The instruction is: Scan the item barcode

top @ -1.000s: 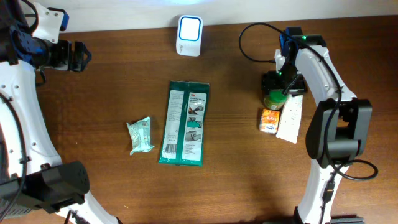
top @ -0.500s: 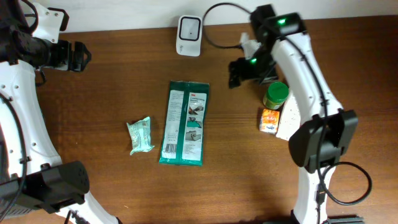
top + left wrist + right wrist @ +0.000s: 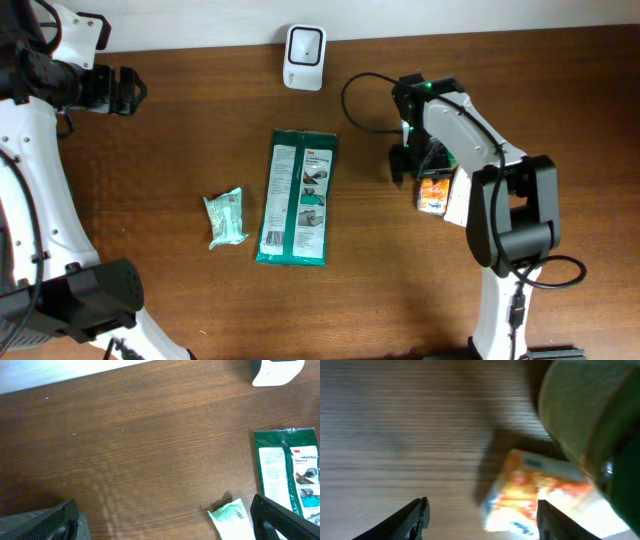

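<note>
Using the green glove pack (image 3: 297,197) as the anchor here, lying flat on the brown table (image 3: 180,300). Up past its top edge, close to the wall: white scanner (image 3: 304,45). Just off its left side, toward the lower end: small mint packet (image 3: 226,218), with no barcode-looking stripes on it from the left wrist cam.

Well off to the pack's right: orange box (image 3: 432,193), touching a white box (image 3: 455,208) on its far side. Same cluster, right by the orange box: green jar (image 3: 580,425), mostly hidden under the arm from overhead.

Right gripper (image 3: 403,165) hovering between the glove pack and the orange box, just beside the box. Pretty blurry from its own cam, but fingers (image 3: 415,517) spread apart and clamping nothing, orange box down on the table ahead of them.

Left gripper (image 3: 130,88) way off to the upper left of the glove pack, well apart from everything, jaws released and wide, nothing in them.
</note>
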`<control>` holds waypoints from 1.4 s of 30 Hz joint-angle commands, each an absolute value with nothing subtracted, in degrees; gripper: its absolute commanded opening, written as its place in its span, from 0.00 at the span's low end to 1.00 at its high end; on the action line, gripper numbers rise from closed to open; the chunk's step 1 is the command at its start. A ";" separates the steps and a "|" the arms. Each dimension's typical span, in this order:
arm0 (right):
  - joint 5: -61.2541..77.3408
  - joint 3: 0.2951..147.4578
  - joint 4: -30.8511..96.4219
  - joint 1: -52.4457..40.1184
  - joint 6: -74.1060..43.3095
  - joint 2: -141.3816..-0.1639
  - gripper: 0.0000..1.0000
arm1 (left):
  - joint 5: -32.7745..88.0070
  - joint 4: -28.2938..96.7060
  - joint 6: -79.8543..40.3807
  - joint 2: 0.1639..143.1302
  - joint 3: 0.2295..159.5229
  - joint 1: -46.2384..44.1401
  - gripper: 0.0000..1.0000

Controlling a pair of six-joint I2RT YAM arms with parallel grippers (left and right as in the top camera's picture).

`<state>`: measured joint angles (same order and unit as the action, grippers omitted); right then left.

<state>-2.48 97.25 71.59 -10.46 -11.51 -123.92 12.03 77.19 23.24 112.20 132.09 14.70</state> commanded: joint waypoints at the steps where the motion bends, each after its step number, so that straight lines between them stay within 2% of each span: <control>1: -6.33 96.66 70.85 -8.84 -6.04 -123.28 0.67 | 12.67 77.23 24.29 112.66 131.98 15.07 0.99; 5: -6.44 96.66 70.00 -6.81 -5.58 -123.26 0.67 | 12.67 77.23 24.29 112.66 131.98 15.07 0.99; 8: 4.12 97.21 69.97 -7.62 -0.54 -123.24 0.67 | 12.67 77.23 24.27 112.66 131.98 15.07 0.99; 11: 9.52 97.19 69.87 -10.46 -0.25 -123.24 0.67 | 12.67 77.25 24.29 112.64 131.98 15.07 0.99; 15: 9.15 94.85 68.03 -13.21 -2.20 -123.26 0.64 | 12.67 77.23 24.27 112.64 131.98 15.07 0.99; 22: 2.83 90.41 69.34 -8.54 -4.80 -123.26 0.64 | 12.67 77.23 24.27 112.64 131.98 15.07 0.99; 24: 2.09 90.45 70.06 -6.63 -4.71 -123.24 0.70 | 12.67 77.23 24.29 112.66 131.98 15.07 0.99; 27: 4.05 95.04 73.14 -6.33 -1.69 -122.52 0.74 | 12.67 77.23 24.29 112.64 131.98 15.07 0.99; 31: 7.62 104.79 75.53 -9.43 -1.74 -115.52 0.75 | 12.67 77.23 24.29 112.64 131.98 15.07 0.99; 34: 16.19 106.85 76.58 -9.63 -1.78 -107.44 0.74 | 12.67 77.23 24.29 112.66 131.98 15.07 0.99; 38: 17.41 106.85 79.90 -9.65 -1.91 -98.56 0.74 | 13.58 77.25 24.08 112.64 131.98 15.03 0.99; 40: 17.41 106.83 81.97 -9.69 -1.93 -95.37 0.74 | 16.47 80.34 23.27 112.66 131.98 15.03 0.99; 42: 19.66 106.61 82.41 -9.72 -1.93 -95.13 0.74 | 26.09 81.36 22.35 112.64 131.98 15.03 0.99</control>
<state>16.62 105.97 82.48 -9.80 -2.37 -95.79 15.84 80.60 22.96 112.20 132.09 14.70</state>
